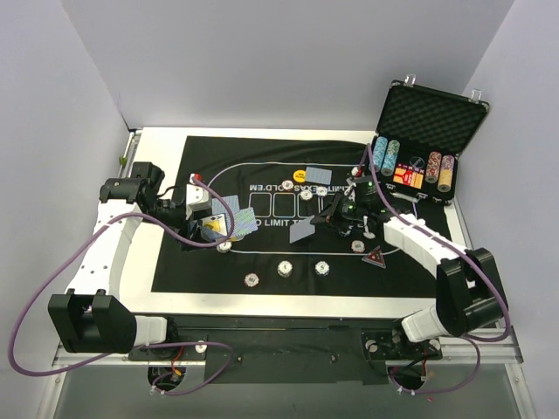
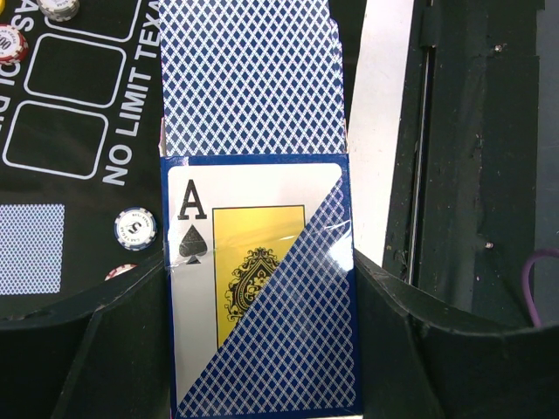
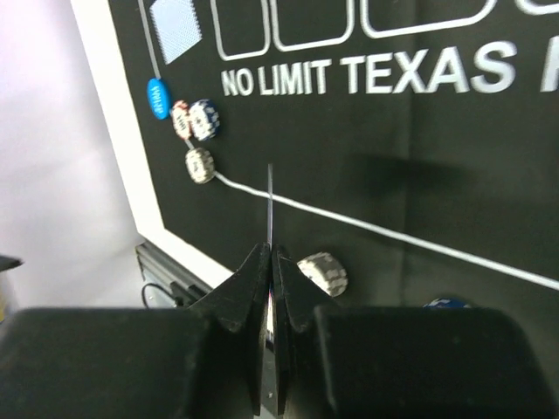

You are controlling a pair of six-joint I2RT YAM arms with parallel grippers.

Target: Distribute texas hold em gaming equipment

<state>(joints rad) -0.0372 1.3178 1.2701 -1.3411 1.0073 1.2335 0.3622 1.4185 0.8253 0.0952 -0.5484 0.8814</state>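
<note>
The white counter (image 1: 166, 144) carries a big black mat (image 1: 201, 271) with white lines and the words NO LIMIT TEXAS. At the mat's 1 o'clock corner a black case (image 1: 432, 109) stands open. Tall chip columns (image 1: 389, 157) sit in a row inside it.

The left end effector (image 2: 260, 297) is at the mat's 9 o'clock side. It is clenched on a card box (image 2: 262, 218), with one finger on each long side. The box is blue with a criss-cross pattern and shows an ace of spades on its front.

The right end effector (image 3: 269, 262) is near the middle of the mat, a bit toward 3 o'clock. It is pinched tight on one thin card (image 3: 270, 188), seen from its edge.

Two blue-backed cards (image 1: 320, 175) lie flat on the mat, apart from each other. Small poker chips (image 1: 285, 268) sit in a row at the mat's 6 o'clock side.

A yellow disc (image 1: 300, 175) lies at 12 o'clock, just beside one flat card. A blue disc (image 3: 157, 96) lies near the mat's edge. A red triangle (image 1: 376, 257) rests at 4 o'clock.
</note>
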